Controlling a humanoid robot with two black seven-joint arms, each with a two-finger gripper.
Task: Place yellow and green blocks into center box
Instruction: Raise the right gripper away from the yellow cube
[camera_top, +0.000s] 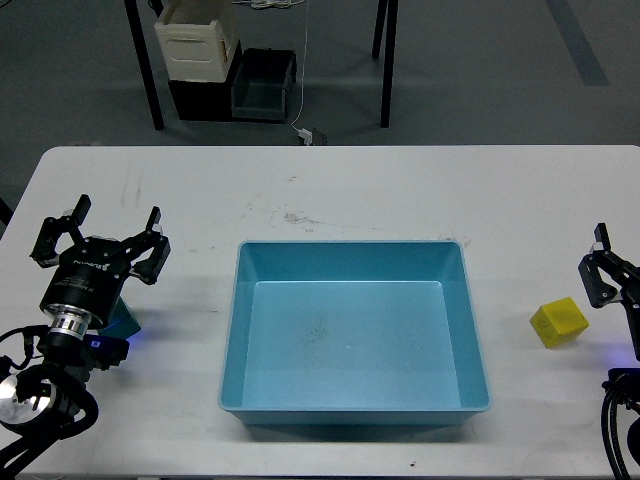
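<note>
Right of the center box (355, 345), the yellow block (559, 322) looks light and rigid, best pinched across flat opposite faces, beside the open right hand (603, 268); the left hand (100, 240) is spread open too.

Bright even overhead light, soft shadows under tray (232, 330), img sharp, no glare, slight edge distortion

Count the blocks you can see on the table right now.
2. The yellow block sits on the table right of the blue tray, near the right gripper. A green block is left of the tray, mostly hidden under the left gripper. None in the tray.
</note>
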